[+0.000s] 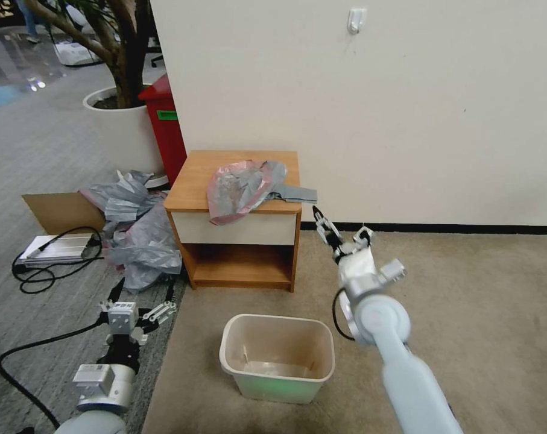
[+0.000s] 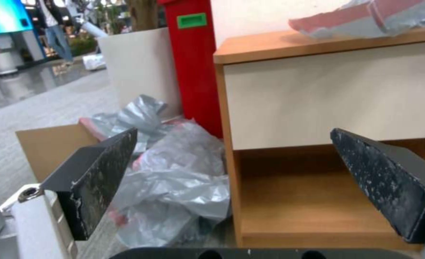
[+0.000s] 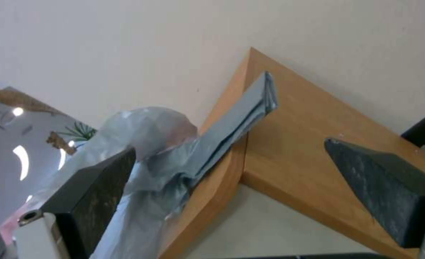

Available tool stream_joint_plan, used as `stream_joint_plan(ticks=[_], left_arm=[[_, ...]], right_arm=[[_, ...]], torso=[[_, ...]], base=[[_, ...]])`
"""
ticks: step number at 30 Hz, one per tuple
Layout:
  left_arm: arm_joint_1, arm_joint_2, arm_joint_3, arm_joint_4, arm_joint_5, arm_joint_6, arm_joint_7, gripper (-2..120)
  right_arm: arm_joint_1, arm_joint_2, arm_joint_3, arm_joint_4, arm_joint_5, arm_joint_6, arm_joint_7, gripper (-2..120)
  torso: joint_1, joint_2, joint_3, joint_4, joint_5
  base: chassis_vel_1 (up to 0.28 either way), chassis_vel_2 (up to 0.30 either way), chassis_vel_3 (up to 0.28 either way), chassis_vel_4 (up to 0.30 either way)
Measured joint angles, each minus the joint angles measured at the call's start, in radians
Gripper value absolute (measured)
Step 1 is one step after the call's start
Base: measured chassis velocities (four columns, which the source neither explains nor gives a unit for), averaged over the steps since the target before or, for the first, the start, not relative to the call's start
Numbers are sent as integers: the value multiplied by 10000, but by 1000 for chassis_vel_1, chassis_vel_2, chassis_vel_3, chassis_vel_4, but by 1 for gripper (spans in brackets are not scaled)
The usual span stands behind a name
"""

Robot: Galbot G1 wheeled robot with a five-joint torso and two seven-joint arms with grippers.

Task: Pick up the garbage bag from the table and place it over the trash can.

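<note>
Low at our left, our left gripper (image 1: 142, 318) hangs spread, then the translucent grey pink-rimmed garbage bag (image 1: 242, 187) drapes the wooden nightstand table's (image 1: 192, 184) front edge, the beige plastic trash can (image 1: 277, 357) below, our right gripper (image 1: 326, 228) splayed beside the table's right front corner.

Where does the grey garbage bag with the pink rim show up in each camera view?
Head view: thin grey plastic garbage bag lies on the table, draping its front edge.
Left wrist view: its pink rim is at the upper right.
Right wrist view: between the open claw's fingers.
Shared landmark: light-brown wooden table.
</note>
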Motion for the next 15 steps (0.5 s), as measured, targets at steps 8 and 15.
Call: stream_joint_plan(ticks=[8,15], left_arm=[[236,-385,-65,-16,303,-11,-60,100],[361,-578,-120,46,388,-25,-197,100]], right_arm=[[1033,261,-220,-1506,325,272,-263,99],[1755,456,-203,-2381,523,442,-476,94]], torso=[[0,0,0,0,1],[0,0,-1,0,1]], base=[[0,0,0,0],[0,0,0,0]])
